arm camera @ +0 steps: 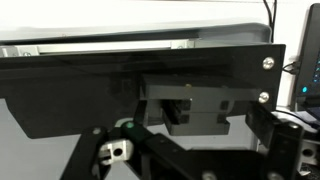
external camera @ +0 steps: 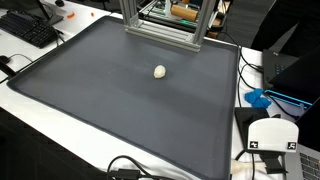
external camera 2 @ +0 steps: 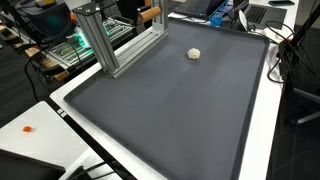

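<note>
The fingers are standing apart, gripping nothing, facing a black panel. The whitish ball is lying on the grey mat, near the aluminium frame. Being round, it is threatening to roll at any nudge, so a centred, straight-down approach is looking wisest. A white desk is carrying the mat, with a keyboard nearby

Lighting is pretty even and bright from overhead in both exterior views. The dark mat only gets a soft sheen, and the little white ball barely casts a shadow. The wrist view is murky: near parts are dark and soft, with white glare up top.
</note>
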`<action>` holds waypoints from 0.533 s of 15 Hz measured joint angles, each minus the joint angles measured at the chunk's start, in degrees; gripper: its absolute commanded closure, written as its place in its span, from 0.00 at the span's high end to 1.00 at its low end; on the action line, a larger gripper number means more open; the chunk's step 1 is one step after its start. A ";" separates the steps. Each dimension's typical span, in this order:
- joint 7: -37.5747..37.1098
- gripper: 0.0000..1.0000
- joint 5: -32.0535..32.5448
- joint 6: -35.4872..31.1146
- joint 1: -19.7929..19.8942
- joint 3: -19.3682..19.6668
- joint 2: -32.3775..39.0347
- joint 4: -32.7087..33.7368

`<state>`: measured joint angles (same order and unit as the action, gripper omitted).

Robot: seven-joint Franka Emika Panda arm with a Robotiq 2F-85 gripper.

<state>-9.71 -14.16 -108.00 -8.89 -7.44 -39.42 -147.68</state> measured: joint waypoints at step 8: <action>-0.60 1.00 0.00 -1.73 -0.01 -1.84 -0.01 -0.28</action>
<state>-10.31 -14.16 -109.72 -8.90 -9.28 -39.43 -147.96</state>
